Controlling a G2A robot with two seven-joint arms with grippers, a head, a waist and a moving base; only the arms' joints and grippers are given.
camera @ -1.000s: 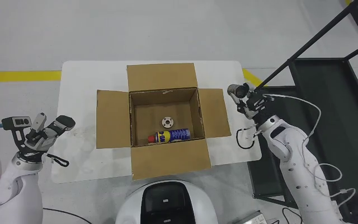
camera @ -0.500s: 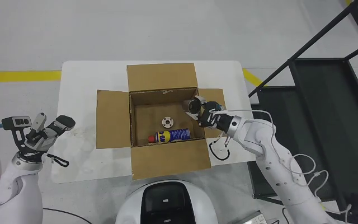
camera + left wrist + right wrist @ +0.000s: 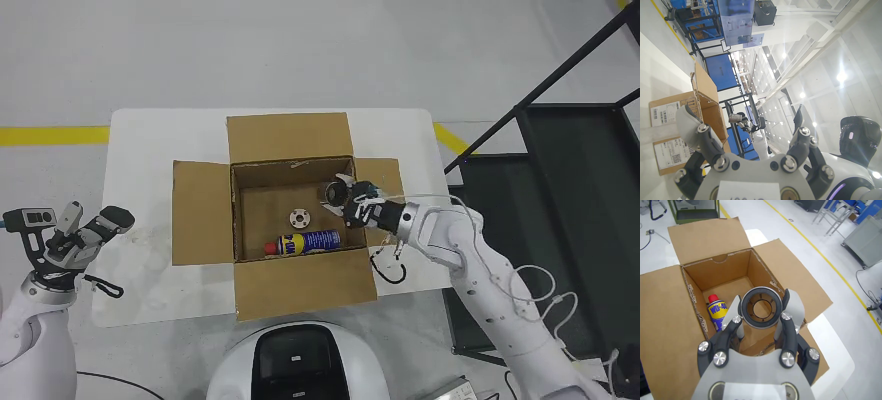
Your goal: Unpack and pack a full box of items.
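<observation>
R gripper (image 3: 345, 195) clenched on metal ring (image 3: 334, 190), just right of ctr in top view, over the open cardboard box (image 3: 200, 212)'s right inner edge. Spray can (image 3: 310, 241) lies at the box floor's lower side, w/ small disc (image 3: 298, 215) above it. L gripper (image 3: 95, 222) at far left, off table (image 3: 150, 135), fingers spread, holding nothing.

The grey floor (image 3: 300, 50) has a yellow line (image 3: 55, 135) ahead of the left gripper (image 3: 92, 222). A dark rack (image 3: 570, 160) stands right of the right gripper (image 3: 340, 192). Bright lights (image 3: 841, 76) shine on the ceiling.
</observation>
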